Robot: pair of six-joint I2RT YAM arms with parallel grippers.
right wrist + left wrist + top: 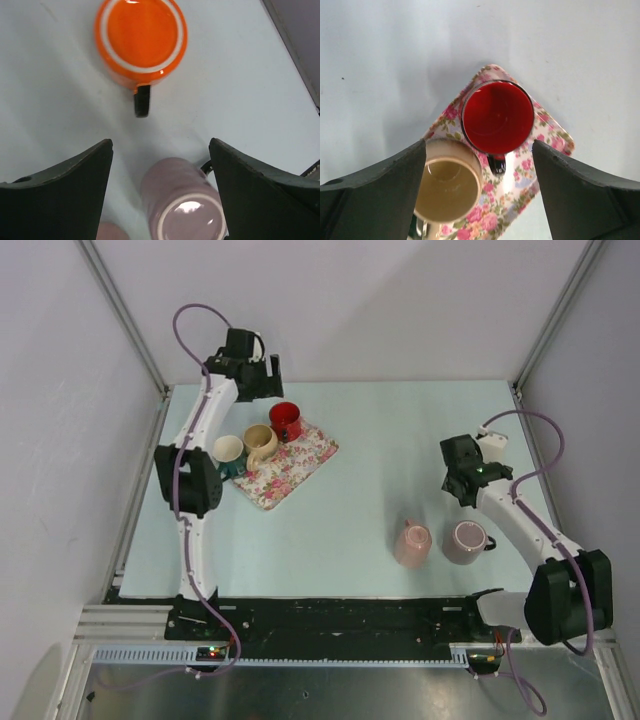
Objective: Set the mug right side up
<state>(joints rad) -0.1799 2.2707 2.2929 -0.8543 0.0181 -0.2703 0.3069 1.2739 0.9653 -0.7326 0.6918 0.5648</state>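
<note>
An orange mug (pixel 141 36) stands upside down on the table, base up, with its black handle pointing toward my right gripper; it shows only in the right wrist view. A mauve mug (pixel 182 210) also stands base up, below and between my right gripper's (pixel 160 142) open, empty jaws. It also shows in the top view (pixel 466 541), just near of the right gripper (pixel 462 485). My left gripper (pixel 479 145) is open and empty, above a red mug (pixel 497 116) that stands upright on a floral tray (pixel 547 135).
A pink mug (pixel 412 544) sits left of the mauve one. On the floral tray (pixel 300 465) stand the red mug (pixel 286 420) and a beige mug (pixel 260 443); a white-and-teal mug (pixel 229 452) is at its left edge. Enclosure walls border the table.
</note>
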